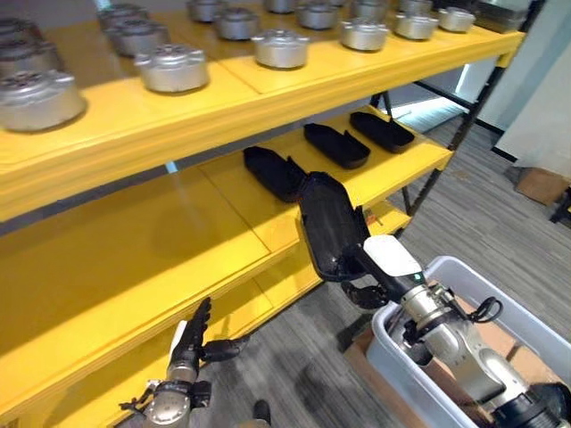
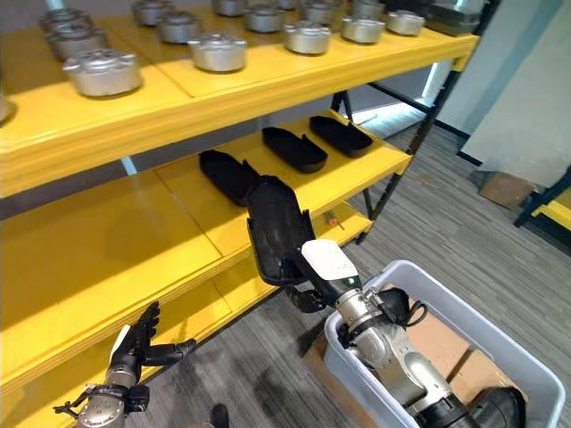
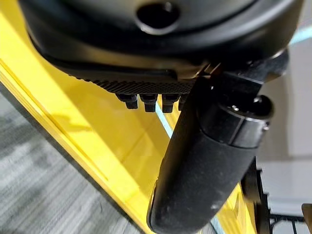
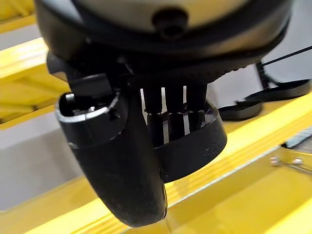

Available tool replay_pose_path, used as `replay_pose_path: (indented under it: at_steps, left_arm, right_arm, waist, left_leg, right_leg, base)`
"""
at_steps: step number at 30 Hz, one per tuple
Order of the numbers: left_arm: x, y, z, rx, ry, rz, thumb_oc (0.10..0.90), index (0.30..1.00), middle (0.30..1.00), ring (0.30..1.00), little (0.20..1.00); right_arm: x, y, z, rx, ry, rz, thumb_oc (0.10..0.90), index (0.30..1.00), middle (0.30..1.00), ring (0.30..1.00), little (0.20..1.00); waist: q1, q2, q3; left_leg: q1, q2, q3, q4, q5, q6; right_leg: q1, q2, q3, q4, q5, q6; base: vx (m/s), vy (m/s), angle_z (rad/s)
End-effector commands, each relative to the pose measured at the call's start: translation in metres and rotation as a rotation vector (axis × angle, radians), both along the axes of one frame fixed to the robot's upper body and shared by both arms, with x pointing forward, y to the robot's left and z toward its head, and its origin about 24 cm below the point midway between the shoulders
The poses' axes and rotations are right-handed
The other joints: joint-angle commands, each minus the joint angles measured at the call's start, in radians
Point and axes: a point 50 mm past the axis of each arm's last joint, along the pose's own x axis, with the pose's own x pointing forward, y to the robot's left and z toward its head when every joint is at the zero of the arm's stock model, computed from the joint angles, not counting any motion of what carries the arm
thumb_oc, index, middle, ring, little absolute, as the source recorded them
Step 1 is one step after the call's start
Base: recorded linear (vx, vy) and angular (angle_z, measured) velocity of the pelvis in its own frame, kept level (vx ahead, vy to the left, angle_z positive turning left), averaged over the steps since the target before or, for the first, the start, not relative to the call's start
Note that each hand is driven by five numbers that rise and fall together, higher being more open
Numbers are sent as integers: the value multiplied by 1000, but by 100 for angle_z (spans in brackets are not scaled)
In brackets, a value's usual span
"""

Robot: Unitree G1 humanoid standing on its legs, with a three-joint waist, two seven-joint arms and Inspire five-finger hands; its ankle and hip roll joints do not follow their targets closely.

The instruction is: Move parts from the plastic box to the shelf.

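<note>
Yellow shelf [image 1: 178,241] in tiers over grey carpet floor [image 1: 482,223]. Grey plastic box [image 2: 535,379] at 4 o'clock, a cardboard box [image 1: 542,185] at 3 o'clock. Three black parts [image 1: 335,144] in a row on the middle tier; on the top tier a good dozen silver castings [image 1: 171,68], some cut off. Right hand [image 1: 379,272] curled round a fourth long black part [image 1: 328,225], held in the air before the middle tier's edge. Left hand [image 1: 190,343] at 7 o'clock, fingers straight, holding nothing.
</note>
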Motion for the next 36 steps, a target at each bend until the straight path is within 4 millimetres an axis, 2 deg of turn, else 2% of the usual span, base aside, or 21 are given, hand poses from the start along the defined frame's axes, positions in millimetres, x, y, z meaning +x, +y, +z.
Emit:
replay_pose_path:
  at_steps: [1, 2, 3, 4, 5, 6, 9, 11, 13, 15, 24, 27, 28, 29, 30, 31, 32, 33, 34, 35, 36]
  left_arm:
    - [32, -12, 36, 34, -229, -71, 900, 1000, 1000, 1000, 1000]
    - [32, -13, 35, 35, -224, -82, 900, 1000, 1000, 1000, 1000]
    - [34, -14, 35, 36, -227, -88, 900, 1000, 1000, 1000, 1000]
    - [34, -15, 35, 36, -227, -88, 900, 1000, 1000, 1000, 1000]
    - [37, -16, 36, 45, -229, -104, 900, 1000, 1000, 1000, 1000]
    - [39, -19, 36, 51, -228, -127, 900, 1000, 1000, 1000, 1000]
    - [42, -22, 37, 40, -238, -133, 900, 1000, 1000, 1000, 1000]
    - [43, -23, 38, 37, -243, -134, 900, 1000, 1000, 1000, 1000]
    - [41, -25, 36, 31, -240, -138, 900, 1000, 1000, 1000, 1000]
    - [36, -26, 33, 3, -231, -118, 900, 1000, 1000, 1000, 1000]
    - [28, -23, 26, -14, -196, -88, 900, 1000, 1000, 1000, 1000]
    - [29, -22, 26, -37, -198, -63, 900, 1000, 1000, 1000, 1000]
    - [30, -22, 26, -53, -199, -56, 900, 1000, 1000, 1000, 1000]
    - [32, -24, 26, -78, -196, -62, 900, 1000, 1000, 1000, 1000]
    - [32, -24, 26, -79, -196, -63, 900, 1000, 1000, 1000, 1000]
    - [32, -23, 25, -84, -190, -64, 900, 1000, 1000, 1000, 1000]
    - [30, -23, 23, -90, -183, -66, 900, 1000, 1000, 1000, 1000]
    - [27, -22, 23, -85, -182, -66, 900, 1000, 1000, 1000, 1000]
    - [25, -21, 23, -83, -179, -56, 900, 1000, 1000, 1000, 1000]
    - [23, -20, 23, -85, -179, -45, 900, 1000, 1000, 1000, 1000]
    - [22, -19, 22, -87, -177, -36, 900, 1000, 1000, 1000, 1000]
  right_arm:
    - [20, 0, 64, 38, -307, 31, 400, 300, 300, 300, 300]
    - [19, -1, 64, 42, -306, 28, 400, 300, 300, 300, 300]
    - [18, -1, 63, 46, -303, 28, 400, 300, 300, 300, 300]
    - [18, -2, 64, 46, -303, 28, 400, 300, 300, 300, 300]
    - [17, -2, 63, 54, -302, 28, 400, 300, 300, 300, 300]
    - [16, -2, 63, 68, -301, 38, 400, 300, 300, 300, 300]
    - [16, -3, 67, 68, -317, 45, 400, 300, 300, 300, 300]
    - [15, -3, 68, 66, -319, 49, 400, 300, 300, 300, 300]
    - [12, -8, 64, 75, -298, 28, 400, 300, 300, 300, 300]
    - [11, -11, 64, 88, -287, 23, 400, 300, 300, 300, 300]
    - [11, -11, 64, 96, -263, 43, 400, 300, 300, 300, 300]
    - [13, -12, 68, 99, -277, 43, 400, 300, 300, 300, 300]
    - [14, -14, 72, 96, -297, 36, 400, 300, 300, 300, 300]
    - [15, -20, 77, 75, -321, 15, 400, 300, 300, 300, 300]
    - [15, -20, 77, 75, -322, 15, 400, 300, 300, 300, 300]
    - [15, -22, 76, 68, -325, 1, 400, 300, 300, 300, 300]
    - [16, -24, 74, 64, -317, -18, 400, 300, 300, 300, 300]
    - [15, -27, 72, 62, -312, -34, 400, 300, 300, 300, 300]
    - [14, -29, 70, 64, -305, -40, 400, 300, 300, 300, 300]
    - [14, -31, 69, 59, -299, -44, 400, 300, 300, 300, 300]
    - [13, -33, 69, 53, -296, -51, 400, 300, 300, 300, 300]
  waist:
    - [-44, 56, -36]
    - [-62, 67, -30]
    - [-71, 72, -27]
    - [-70, 72, -27]
    - [-84, 75, -22]
    - [-117, 80, -13]
    - [-144, 70, -3]
    - [-147, 65, -3]
    - [-143, 53, -13]
    - [-140, 60, -40]
    - [-114, 62, -55]
    - [-107, 51, -31]
    - [-113, 44, -9]
    - [-142, 36, 11]
    - [-140, 36, 11]
    - [-139, 29, 16]
    - [-129, 31, 15]
    - [-111, 31, 12]
    - [-110, 34, 7]
    - [-112, 39, 0]
    - [-113, 47, -4]
  left_leg:
    - [38, -26, -79, -8, -90, 28]
    - [44, -25, -97, -8, -85, 29]
    - [45, -27, -108, -8, -80, 29]
    - [44, -26, -108, -8, -81, 28]
    - [44, -27, -126, -8, -78, 27]
    - [44, -28, -180, -8, -72, 21]
    - [47, -50, -257, -8, -68, 16]
    - [49, -58, -280, -8, -68, 13]
    - [53, -68, -290, -8, -70, 11]
    - [60, -57, -294, -8, -71, 6]
    - [64, -29, -330, -6, -55, -22]
    - [7, -29, -337, 98, -74, -51]
    - [-29, -13, -267, 174, -82, -67]
    - [-65, 96, -88, 238, -54, -79]
    - [-66, 97, -86, 241, -55, -80]
    - [-85, 151, -30, 257, -27, -90]
    - [-98, 184, -43, 255, 7, -108]
    - [-106, 209, -124, 219, 33, -123]
    - [-101, 223, -165, 184, 45, -132]
    - [-93, 247, -179, 141, 64, -146]
    - [-94, 270, -155, 98, 93, -159]
  right_leg:
    - [-99, 232, 258, 167, -176, 27]
    - [-133, 293, 304, 193, -224, 5]
    - [-152, 325, 324, 197, -238, -7]
    - [-155, 326, 324, 201, -241, -9]
    - [-179, 371, 350, 204, -273, -23]
    - [-229, 470, 437, 149, -310, -33]
    - [-256, 549, 569, 52, -281, -26]
    - [-247, 554, 583, 29, -268, -25]
    - [-178, 520, 537, -37, -281, -32]
    - [-127, 521, 518, -95, -268, -36]
    - [-50, 498, 445, -164, -270, -55]
    - [-39, 479, 404, -172, -273, -64]
    - [-32, 460, 372, -167, -275, -68]
    - [-20, 440, 321, -173, -284, -72]
    - [-21, 441, 323, -174, -283, -72]
    - [-8, 433, 308, -186, -286, -72]
    - [3, 439, 304, -203, -285, -75]
    - [18, 429, 307, -213, -289, -65]
    - [27, 425, 302, -219, -295, -58]
    - [35, 424, 298, -221, -303, -54]
    - [47, 420, 285, -221, -311, -49]
  base:
    - [42, 110, 72]
    - [37, 99, 81]
    - [15, 54, 76]
    - [9, 7, 68]
    - [43, -75, 57]
    - [57, -74, 56]
    - [59, -61, 92]
    - [23, -41, 88]
    - [30, -104, 68]
    - [113, -159, 98]
    - [22, -100, 25]
    - [-77, -121, 30]
    - [-120, -56, 89]
    - [-117, -57, 143]
    - [-81, -62, 184]
    - [-9, -42, 207]
    - [59, -20, 146]
    - [132, 29, 63]
    - [157, 65, 15]
    - [142, 92, 23]
    - [101, 71, 55]
